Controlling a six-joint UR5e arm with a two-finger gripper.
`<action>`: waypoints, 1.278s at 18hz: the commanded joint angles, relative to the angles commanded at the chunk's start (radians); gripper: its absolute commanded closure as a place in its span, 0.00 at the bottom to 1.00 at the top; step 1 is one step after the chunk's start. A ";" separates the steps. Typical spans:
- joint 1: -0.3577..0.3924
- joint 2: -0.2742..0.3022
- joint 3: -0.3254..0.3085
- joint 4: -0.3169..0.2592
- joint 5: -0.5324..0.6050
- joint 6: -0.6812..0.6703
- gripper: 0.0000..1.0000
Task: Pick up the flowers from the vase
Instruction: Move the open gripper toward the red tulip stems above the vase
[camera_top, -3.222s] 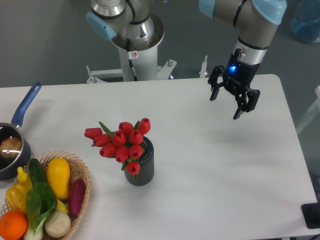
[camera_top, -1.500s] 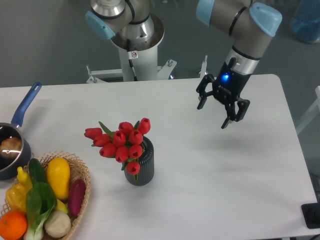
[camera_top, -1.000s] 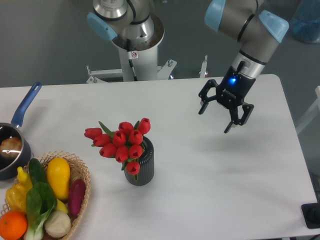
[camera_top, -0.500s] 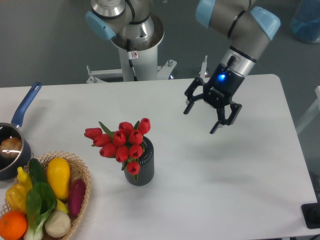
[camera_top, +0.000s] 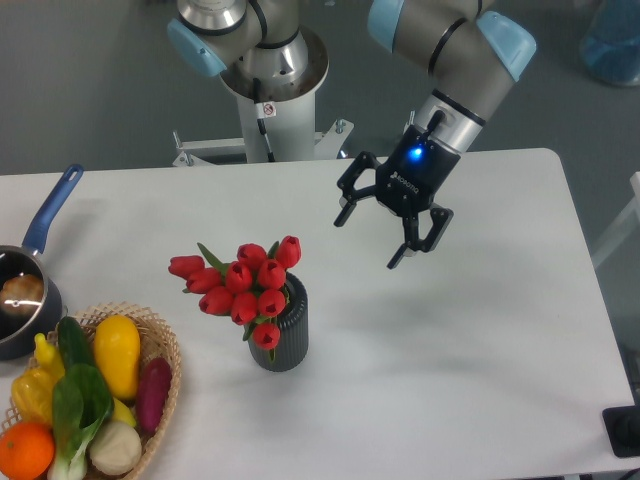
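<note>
Pincer hung above the white table, fingers spread wide, nothing between them, blue light lit on its body. Down and to its left, near but apart: the red tulips, still seated in the ribbed dark grey vase, blooms spilling past the mouth on the far side from the pincer. Farther left, well apart: wicker basket of vegetables, and a saucepan with a blue handle at the table edge. Judged: approach step, no contact yet. Next move called for centring over the bunch, descending, and closing on the stems or heads without tipping the vase.
</note>
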 joint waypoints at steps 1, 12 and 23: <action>-0.009 -0.003 0.000 0.000 -0.002 0.000 0.00; -0.078 -0.012 -0.002 0.002 -0.005 -0.002 0.00; -0.111 -0.032 -0.002 0.006 -0.005 -0.002 0.00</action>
